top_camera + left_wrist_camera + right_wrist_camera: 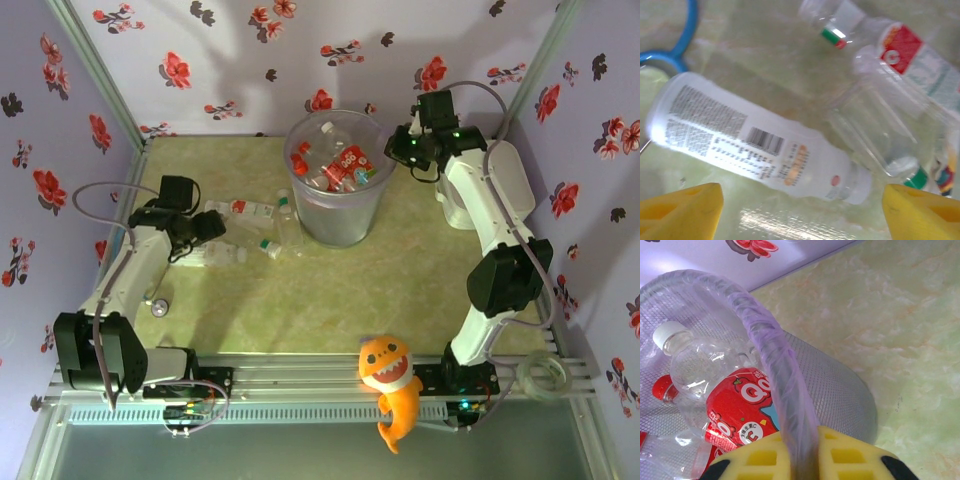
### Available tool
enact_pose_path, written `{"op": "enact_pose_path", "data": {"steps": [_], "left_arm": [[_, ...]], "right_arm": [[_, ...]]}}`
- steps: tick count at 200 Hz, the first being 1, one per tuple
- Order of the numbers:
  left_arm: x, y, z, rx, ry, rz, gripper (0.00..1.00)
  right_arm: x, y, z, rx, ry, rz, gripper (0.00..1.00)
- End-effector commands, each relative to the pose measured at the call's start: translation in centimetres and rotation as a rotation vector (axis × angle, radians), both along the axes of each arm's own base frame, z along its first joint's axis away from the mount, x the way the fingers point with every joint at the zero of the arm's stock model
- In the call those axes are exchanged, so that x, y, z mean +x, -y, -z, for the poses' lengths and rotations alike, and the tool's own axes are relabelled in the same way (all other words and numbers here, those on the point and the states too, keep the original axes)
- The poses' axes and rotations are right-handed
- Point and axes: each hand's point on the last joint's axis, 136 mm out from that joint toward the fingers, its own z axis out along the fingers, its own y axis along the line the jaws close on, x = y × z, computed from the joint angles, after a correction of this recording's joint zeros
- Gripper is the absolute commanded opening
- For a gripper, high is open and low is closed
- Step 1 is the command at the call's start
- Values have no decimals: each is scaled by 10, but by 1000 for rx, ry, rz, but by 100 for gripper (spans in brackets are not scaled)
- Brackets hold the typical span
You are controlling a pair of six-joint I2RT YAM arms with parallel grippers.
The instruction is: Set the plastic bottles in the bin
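Observation:
The bin [338, 205], a translucent lavender-lined basket, stands at the table's middle back with several plastic bottles [345, 165] inside. My right gripper [802, 460] is shut on the bin's rim [767, 355]; a red-labelled bottle [737, 405] lies just inside. Left of the bin, several bottles [250, 210] lie on the table. My left gripper [802, 215] hangs open over them, and a white bottle with a barcode label [755, 145] lies just ahead of its yellow fingertips [685, 207], untouched. Clear bottles [895, 60] with green-banded necks lie beyond it.
An orange shark toy [390, 385] hangs at the near edge, with a tape roll [545, 375] to its right. A white container [455, 212] sits behind the right arm. A stethoscope's blue tubing [675, 47] lies by the white bottle's base. Floral walls close in three sides.

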Motion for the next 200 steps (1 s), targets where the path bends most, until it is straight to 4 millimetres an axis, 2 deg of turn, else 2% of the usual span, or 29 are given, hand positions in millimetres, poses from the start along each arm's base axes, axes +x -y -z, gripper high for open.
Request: {"op": "enact_pose_path", "data": {"steps": [1,26,71,129,173,200], "left_arm": [[-20,-24,21,44,-75,-161,89],[-17,-30,37,-17,-62,-278,94],[-13,-32,61,-150,-46,-497,92],[-7,-43,81,-263,35,-732,87],[2,-43,100,-294,33,-798,87],[4,-43,113,-304,25,-826,81]], "right_arm": [[-7,-14,-14,55,23,-53,26],[-7,-15,-10,50,19,-60,38],[-8,-14,-7,45,17,-61,48],[-8,-15,0,44,6,-68,48],[-8,-15,6,36,-8,-72,48],[-8,-15,6,39,-9,-72,48]]}}
